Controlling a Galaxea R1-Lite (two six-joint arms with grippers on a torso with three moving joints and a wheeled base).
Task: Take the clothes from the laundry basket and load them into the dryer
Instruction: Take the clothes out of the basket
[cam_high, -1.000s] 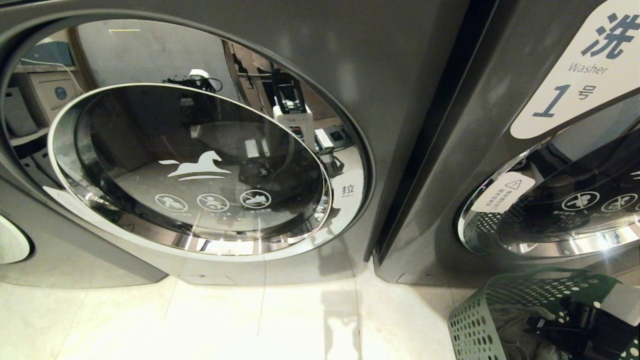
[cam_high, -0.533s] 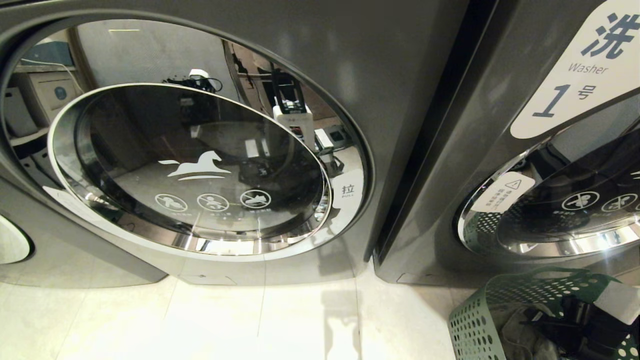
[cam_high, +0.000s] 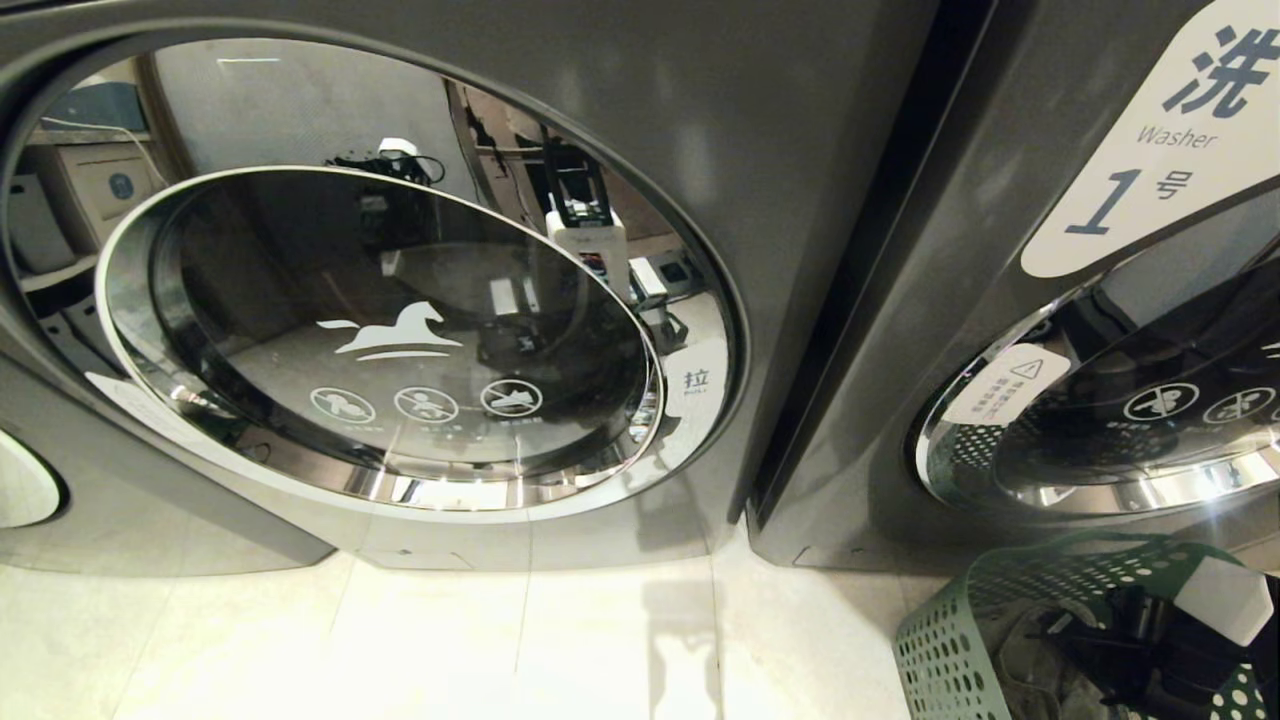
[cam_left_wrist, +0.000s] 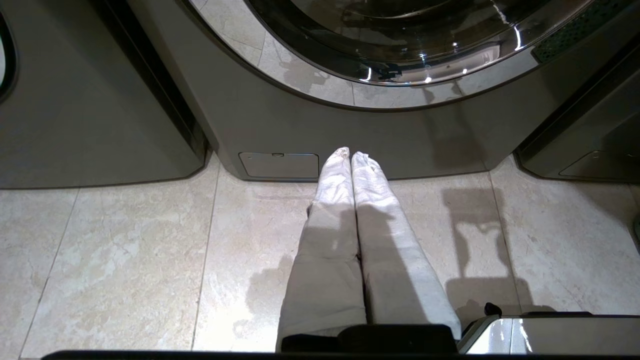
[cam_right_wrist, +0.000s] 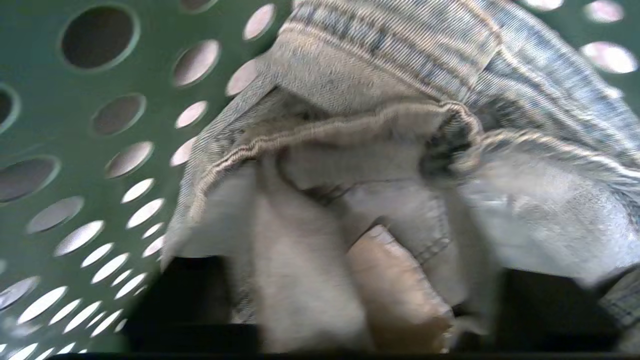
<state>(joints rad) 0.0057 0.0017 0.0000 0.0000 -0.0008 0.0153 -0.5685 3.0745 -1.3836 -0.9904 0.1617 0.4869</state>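
- Landmark: green laundry basket (cam_high: 945, 655), on floor (cam_high: 500, 640) just in front of the Washer 1 machine (cam_high: 1000, 300).
- Dryer (cam_high: 780, 150) w/ round glass door (cam_high: 400, 330) shut, left of basket.
- Right end effector (cam_right_wrist: 350, 280) down inside basket, buried in denim clothes (cam_right_wrist: 400, 100); fabric lies over and between its fingers (cam_right_wrist: 395, 280). Can't tell if gripping.
- Left end effector (cam_left_wrist: 351, 156) well left of basket, well above floor, back from dryer; fingers pressed together, empty.
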